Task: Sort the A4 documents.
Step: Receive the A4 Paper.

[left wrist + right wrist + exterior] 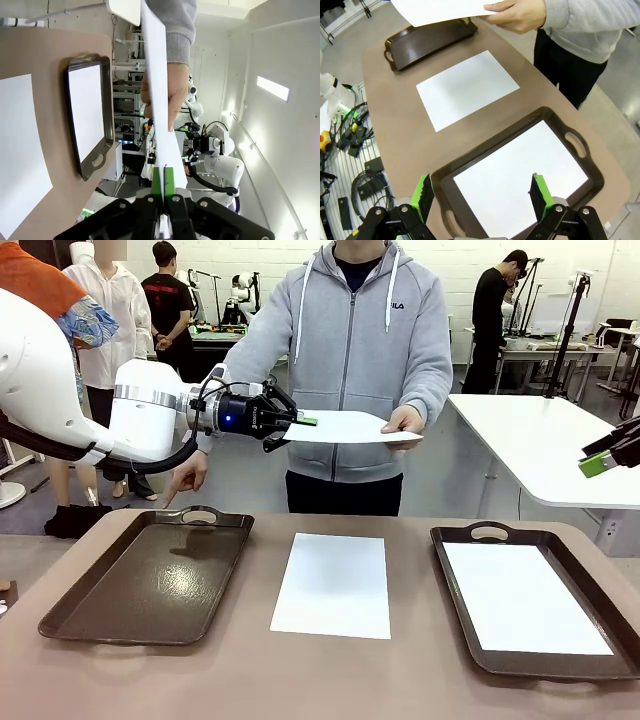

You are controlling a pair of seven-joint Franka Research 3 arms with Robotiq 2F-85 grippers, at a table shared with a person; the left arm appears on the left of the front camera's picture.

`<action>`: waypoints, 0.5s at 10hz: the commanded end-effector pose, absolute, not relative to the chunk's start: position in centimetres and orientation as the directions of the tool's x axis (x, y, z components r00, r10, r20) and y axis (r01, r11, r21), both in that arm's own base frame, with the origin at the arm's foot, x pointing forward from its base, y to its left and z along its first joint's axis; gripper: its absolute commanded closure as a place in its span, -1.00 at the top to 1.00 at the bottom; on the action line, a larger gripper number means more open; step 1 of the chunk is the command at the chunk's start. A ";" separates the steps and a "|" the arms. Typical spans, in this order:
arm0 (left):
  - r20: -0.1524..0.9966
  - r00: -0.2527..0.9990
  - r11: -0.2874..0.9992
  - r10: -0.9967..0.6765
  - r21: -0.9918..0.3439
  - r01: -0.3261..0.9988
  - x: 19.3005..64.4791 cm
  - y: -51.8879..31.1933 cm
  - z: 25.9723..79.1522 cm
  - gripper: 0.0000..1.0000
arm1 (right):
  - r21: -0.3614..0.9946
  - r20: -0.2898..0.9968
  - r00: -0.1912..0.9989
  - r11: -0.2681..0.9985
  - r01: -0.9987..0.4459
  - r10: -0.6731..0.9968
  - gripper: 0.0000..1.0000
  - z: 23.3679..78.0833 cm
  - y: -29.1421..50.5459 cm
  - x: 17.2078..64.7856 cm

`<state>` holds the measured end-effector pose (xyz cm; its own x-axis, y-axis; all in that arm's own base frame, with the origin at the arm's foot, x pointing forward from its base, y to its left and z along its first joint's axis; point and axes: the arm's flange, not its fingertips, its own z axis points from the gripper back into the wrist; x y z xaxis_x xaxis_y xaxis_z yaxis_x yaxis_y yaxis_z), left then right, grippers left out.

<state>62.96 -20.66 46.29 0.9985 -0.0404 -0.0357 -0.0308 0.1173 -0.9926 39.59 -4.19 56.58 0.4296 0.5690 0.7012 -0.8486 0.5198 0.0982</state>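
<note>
The left pincer (305, 421) pinches one edge of a thin, light, floppy sheet (350, 427) that the person's hand (405, 420) holds up near the counter's (330, 680) far side, so an edge grip seems best, and the right pincer (482, 190) is wide open.

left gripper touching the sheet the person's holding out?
Touching. Left wrist view: left gripper is clamped shut on the edge of the held sheet.

The A4 documents (332, 585) are thin, matt white paper; the trays (150, 580) look glossy and smooth; the table (300, 680) is matt brown.
</note>
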 end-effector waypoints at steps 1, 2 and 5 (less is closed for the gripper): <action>-0.041 0.998 0.121 -0.039 -0.992 -0.036 63.1 -20.8 47.1 -1.00 | 0.101 0.701 0.431 0.519 -0.849 0.568 1.00 56.5 -4.1 39.6; -0.031 0.998 0.124 -0.046 -0.992 -0.026 63.0 -20.8 47.3 -1.00 | 0.101 0.701 0.431 0.519 -0.849 0.568 1.00 56.5 -4.1 39.6; -0.016 0.998 0.122 -0.065 -0.992 -0.008 62.9 -20.6 47.1 -1.00 | 0.101 0.701 0.431 0.519 -0.849 0.568 1.00 56.5 -4.1 39.6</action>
<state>62.95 -20.74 46.90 0.9987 -0.0442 -0.0245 -0.0193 0.1141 -0.9933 39.59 -4.19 56.58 0.4296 0.5690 0.7012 -0.8486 0.5198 0.0982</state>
